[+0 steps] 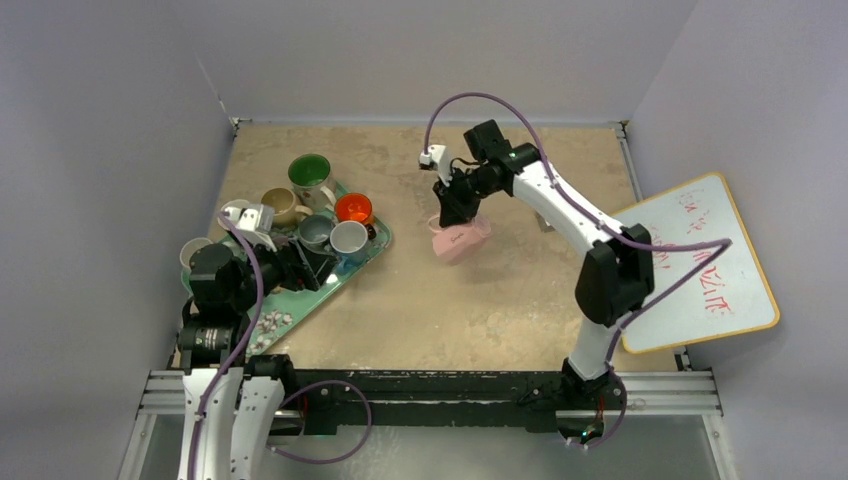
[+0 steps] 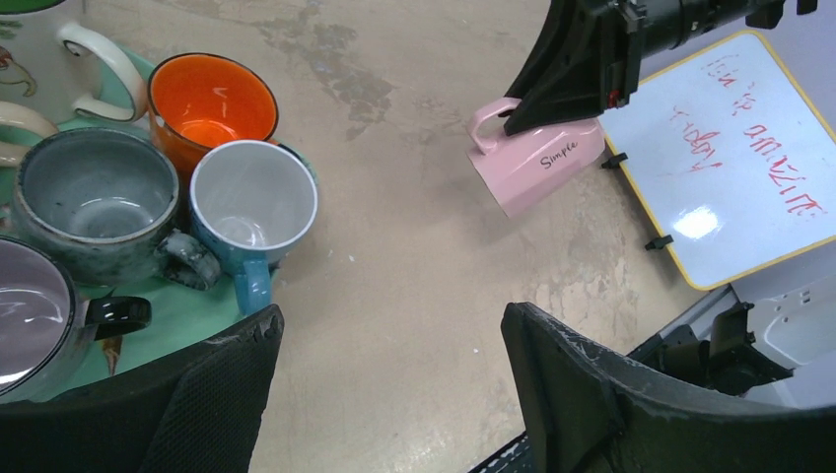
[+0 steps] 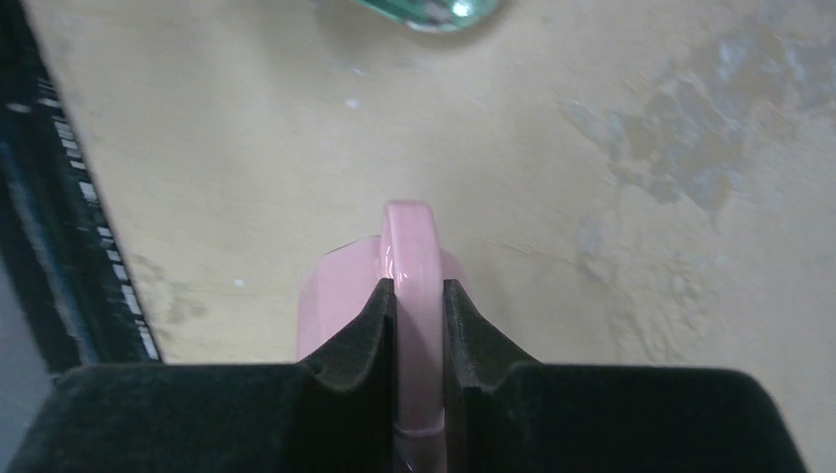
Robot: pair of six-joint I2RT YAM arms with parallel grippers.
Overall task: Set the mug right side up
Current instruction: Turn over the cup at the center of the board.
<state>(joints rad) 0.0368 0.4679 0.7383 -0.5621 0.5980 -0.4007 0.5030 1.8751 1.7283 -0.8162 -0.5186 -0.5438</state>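
The right gripper (image 1: 452, 215) has the pink mug (image 1: 458, 240) by its handle (image 3: 412, 258), fingers (image 3: 370, 330) pinched tight on either side of that loop. The mug hangs over the middle of the bench (image 1: 480, 320), tipped roughly onto its side, and in the left wrist view it looks clear of the surface. So I'd call it midway: picked up, not yet upright. What's left, by my reckoning: swing the base down, stand it on the bench, let go. The left gripper (image 2: 389, 330) sits by the tray (image 1: 290, 315) of other mugs (image 2: 253, 202), fingers spread wide, holding nothing.
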